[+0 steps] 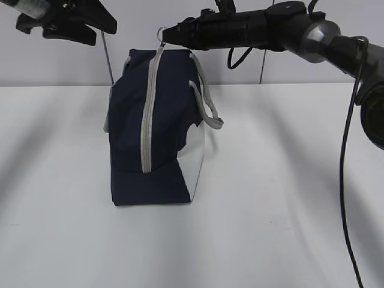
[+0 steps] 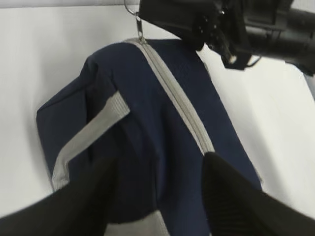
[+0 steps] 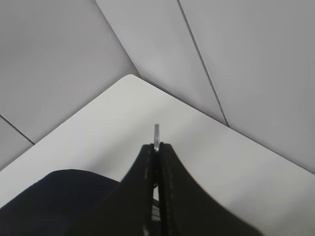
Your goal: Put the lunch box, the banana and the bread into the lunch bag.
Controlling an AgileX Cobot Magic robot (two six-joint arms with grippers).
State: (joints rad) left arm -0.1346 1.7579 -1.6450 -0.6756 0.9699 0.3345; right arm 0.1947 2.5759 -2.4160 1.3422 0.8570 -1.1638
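The navy lunch bag (image 1: 157, 132) stands on end on the white table, and its grey zipper (image 1: 147, 114) looks closed along its visible length. My right gripper (image 1: 167, 33) reaches in from the right and is shut on the zipper's ring pull (image 1: 161, 30) at the bag's top. In the right wrist view the ring pull (image 3: 156, 132) pokes out between the pressed fingertips of the right gripper (image 3: 156, 145). My left gripper (image 2: 158, 162) hovers above the bag (image 2: 147, 113), jaws apart with nothing held. In the exterior view the left gripper (image 1: 90, 27) is up and left of the bag. The lunch box, banana and bread are out of view.
The white table (image 1: 282, 198) spreads around the bag, with a grey panelled wall (image 1: 66, 60) behind it. A grey webbing handle (image 1: 207, 105) hangs off the bag's right side. The right arm's black cable (image 1: 347, 180) dangles at the far right.
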